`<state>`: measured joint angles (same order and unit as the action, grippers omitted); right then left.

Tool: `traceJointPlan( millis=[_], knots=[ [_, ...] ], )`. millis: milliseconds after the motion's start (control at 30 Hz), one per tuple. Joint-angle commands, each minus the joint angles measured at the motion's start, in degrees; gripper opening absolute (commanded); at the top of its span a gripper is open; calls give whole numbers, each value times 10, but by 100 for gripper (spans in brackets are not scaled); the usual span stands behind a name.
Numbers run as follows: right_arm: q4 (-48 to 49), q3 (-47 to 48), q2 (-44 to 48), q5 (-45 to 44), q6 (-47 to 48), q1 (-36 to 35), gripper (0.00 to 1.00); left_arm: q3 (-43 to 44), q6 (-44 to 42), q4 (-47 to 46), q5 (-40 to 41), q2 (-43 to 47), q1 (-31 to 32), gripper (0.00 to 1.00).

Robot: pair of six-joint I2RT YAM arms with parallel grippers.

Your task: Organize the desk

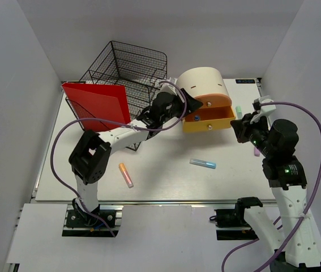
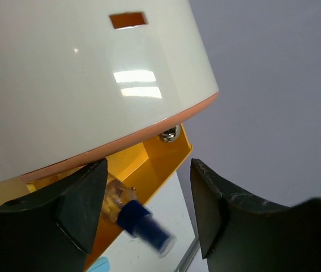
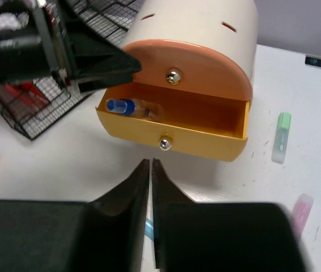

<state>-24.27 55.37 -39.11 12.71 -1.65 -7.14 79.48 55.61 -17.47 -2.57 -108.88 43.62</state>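
The white desk carries a round beige drawer unit whose orange drawer stands open. A blue-capped clear marker lies in the drawer's left end. My left gripper is open just above that end; in the left wrist view the marker shows blurred between the wide-apart fingers, free of both. My right gripper is shut and empty, a little in front of the drawer's silver knob. In the top view the right gripper is right of the drawer.
A black wire mesh tray with a red folder stands at the back left. Loose markers lie on the desk: orange-pink, blue, green, pink. Walls close in on three sides.
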Motion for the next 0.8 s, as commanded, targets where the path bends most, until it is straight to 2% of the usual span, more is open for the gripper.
traceJointPlan(
  millis=[0,33,100,133,167,200,267,333,500,567,667,700,733,767],
  knots=[
    [13,-2,-5,70,66,1,15,37,-20,16,-12,41,-2,70],
    [13,0,-7,71,67,2,22,38,-22,17,-16,45,-2,70],
    [-3,2,-15,145,147,1,33,38,-32,31,-17,64,-2,63],
    [-8,2,-19,190,173,0,34,38,-38,37,-18,73,-2,56],
    [-18,3,-31,205,227,0,31,36,-46,44,-17,83,-2,39],
    [-22,5,-40,219,247,0,21,32,-59,59,-14,105,3,29],
    [-47,17,-72,251,304,0,11,11,-73,72,-2,135,3,9],
    [-61,25,-92,280,327,1,4,-10,-94,87,16,183,3,4],
    [-55,13,-129,354,376,-2,6,-69,-152,141,68,264,-2,5],
    [-36,17,-158,390,357,-8,6,-88,-161,158,74,294,-2,7],
    [-36,54,-221,400,340,-16,4,-121,-181,208,99,346,-2,11],
    [-39,77,-236,399,341,-19,4,-133,-187,235,118,364,-2,18],
    [-45,87,-257,394,343,-19,3,-148,-190,246,125,383,-2,36],
    [-53,95,-264,391,350,-20,3,-164,-197,254,128,425,-2,46]
  ],
)
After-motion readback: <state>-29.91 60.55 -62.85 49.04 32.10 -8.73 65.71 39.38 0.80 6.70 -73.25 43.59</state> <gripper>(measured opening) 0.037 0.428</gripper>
